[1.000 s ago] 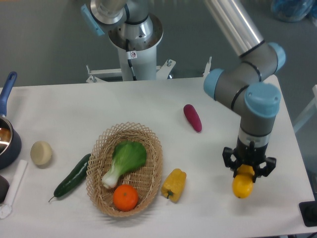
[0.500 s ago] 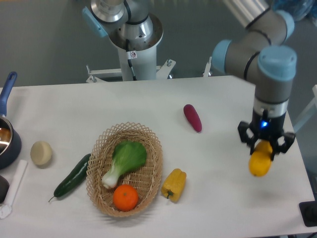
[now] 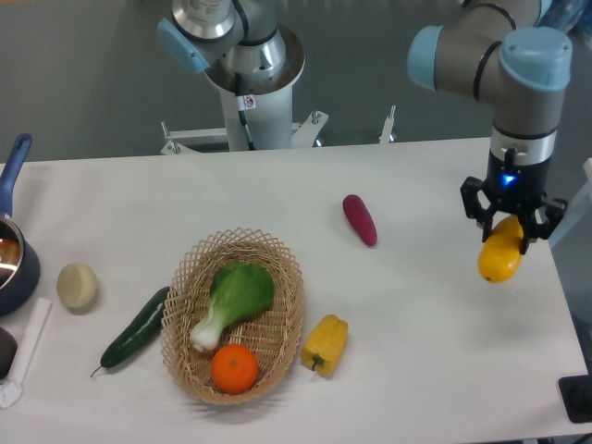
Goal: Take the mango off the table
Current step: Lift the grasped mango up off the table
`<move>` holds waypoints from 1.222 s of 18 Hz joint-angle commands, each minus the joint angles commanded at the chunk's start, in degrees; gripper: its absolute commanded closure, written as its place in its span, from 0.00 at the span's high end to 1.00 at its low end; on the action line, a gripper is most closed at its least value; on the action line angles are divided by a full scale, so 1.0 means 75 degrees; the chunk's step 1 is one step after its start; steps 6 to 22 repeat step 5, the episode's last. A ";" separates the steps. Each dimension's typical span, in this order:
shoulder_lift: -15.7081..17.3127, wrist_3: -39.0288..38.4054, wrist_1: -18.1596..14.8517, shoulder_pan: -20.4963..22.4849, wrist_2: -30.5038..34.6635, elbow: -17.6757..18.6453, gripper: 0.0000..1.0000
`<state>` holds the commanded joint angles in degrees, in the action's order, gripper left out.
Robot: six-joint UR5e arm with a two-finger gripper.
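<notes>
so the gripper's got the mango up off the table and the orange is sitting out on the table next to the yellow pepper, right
Not quite. The gripper does hold the mango clear of the table, but the orange is not out on the tabletop. The camera view shows it inside the wicker basket, below the bok choy. The yellow pepper lies on the table just outside the basket.

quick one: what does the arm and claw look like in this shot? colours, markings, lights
The arm has grey cylindrical links with light-blue joint caps. Its base column is silver-white with a small label. The wrist is grey, banded silver, with a blue light lit. The claw is black, with short prongs. No loose cables are visible.
</notes>
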<state>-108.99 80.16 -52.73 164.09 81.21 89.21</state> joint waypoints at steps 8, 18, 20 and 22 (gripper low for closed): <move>0.0035 0.0000 0.0000 0.0023 -0.0105 -0.0012 0.24; 0.0035 0.0000 0.0000 0.0023 -0.0105 -0.0012 0.24; 0.0035 0.0000 0.0000 0.0023 -0.0105 -0.0012 0.24; 0.0035 0.0000 0.0000 0.0023 -0.0105 -0.0012 0.24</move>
